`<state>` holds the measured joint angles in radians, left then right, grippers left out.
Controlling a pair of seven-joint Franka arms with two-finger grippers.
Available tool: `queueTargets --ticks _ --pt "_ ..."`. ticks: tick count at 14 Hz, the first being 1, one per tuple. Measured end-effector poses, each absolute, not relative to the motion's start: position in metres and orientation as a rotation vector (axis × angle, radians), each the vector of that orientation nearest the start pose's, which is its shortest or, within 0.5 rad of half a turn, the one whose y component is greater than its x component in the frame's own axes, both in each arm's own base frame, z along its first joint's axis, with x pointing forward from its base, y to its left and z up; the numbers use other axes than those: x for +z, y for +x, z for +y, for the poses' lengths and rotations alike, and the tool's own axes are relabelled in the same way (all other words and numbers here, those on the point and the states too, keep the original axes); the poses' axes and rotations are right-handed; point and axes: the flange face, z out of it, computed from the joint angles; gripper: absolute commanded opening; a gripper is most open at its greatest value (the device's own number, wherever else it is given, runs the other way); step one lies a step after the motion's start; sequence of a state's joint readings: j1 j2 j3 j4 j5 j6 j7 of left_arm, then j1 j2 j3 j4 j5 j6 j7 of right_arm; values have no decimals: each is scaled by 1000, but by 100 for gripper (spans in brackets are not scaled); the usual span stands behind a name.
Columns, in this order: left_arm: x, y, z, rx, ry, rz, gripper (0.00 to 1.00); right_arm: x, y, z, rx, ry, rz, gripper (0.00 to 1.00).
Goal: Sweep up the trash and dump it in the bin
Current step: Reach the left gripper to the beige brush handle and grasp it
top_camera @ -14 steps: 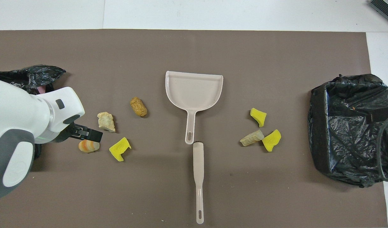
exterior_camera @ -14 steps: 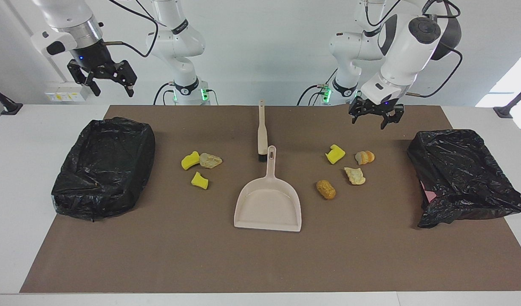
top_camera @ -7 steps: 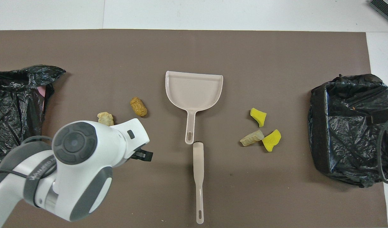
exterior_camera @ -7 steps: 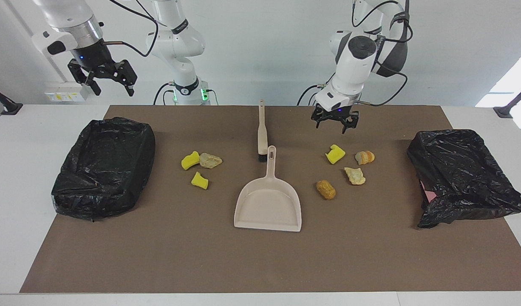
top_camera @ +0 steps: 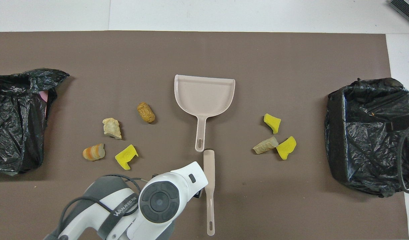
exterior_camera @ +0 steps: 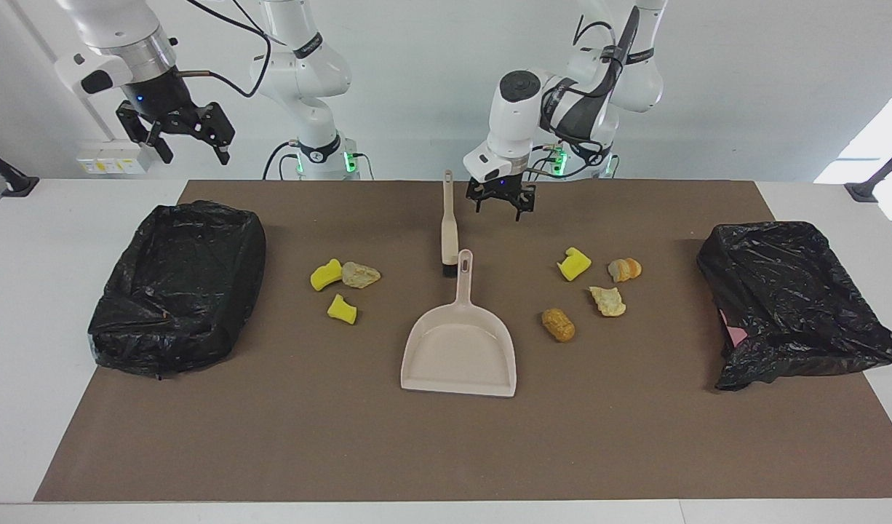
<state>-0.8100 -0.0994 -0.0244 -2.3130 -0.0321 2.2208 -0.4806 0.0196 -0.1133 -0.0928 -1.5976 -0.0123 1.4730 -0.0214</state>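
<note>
Left gripper (exterior_camera: 500, 208), jaws wide and empty, hangs beside the brush (exterior_camera: 449, 227) handle. Right gripper (exterior_camera: 175, 138) waits, jaws wide, empty. Trash (exterior_camera: 590, 285) lies mid-desk around the dustpan (exterior_camera: 460, 348). Centre over the handle, descend straight.

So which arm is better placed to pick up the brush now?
The left. Its hand is open and low, right beside the brush handle. The right hand waits high, near the bin at its end.
</note>
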Motion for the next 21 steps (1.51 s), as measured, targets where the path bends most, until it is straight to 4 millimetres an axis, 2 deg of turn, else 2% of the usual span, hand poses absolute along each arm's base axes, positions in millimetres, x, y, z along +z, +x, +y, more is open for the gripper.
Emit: queueTargets --ticks 2,5,9,11,12,13,14,15,16,21 --pt "375 310 -394 1 -3127 531 100 663 507 -42 20 -3142 82 100" --pt "366 285 -420 -17 -3143 517 100 663 506 -42 22 -3141 82 100" --pt "359 259 -439 -9 -3128 584 100 663 506 -42 23 -3141 83 100" --pt "348 252 -443 14 -3109 603 98 663 506 -42 23 -3141 83 100" --pt "343 251 -445 21 -3103 606 81 663 506 -42 23 -3141 83 100" --pt "340 252 -446 25 -3100 607 58 663 505 -42 22 -3141 84 100" --pt "338 253 -447 28 -3098 605 25 664 505 -42 22 -3141 84 100" --pt "338 254 -448 28 -3099 603 4 663 504 -43 23 -3141 85 100" --pt "339 255 -448 25 -3100 600 0 663 504 -43 24 -3140 86 100" --pt "344 271 -442 28 -3104 554 0 662 503 -44 28 -3140 87 100"
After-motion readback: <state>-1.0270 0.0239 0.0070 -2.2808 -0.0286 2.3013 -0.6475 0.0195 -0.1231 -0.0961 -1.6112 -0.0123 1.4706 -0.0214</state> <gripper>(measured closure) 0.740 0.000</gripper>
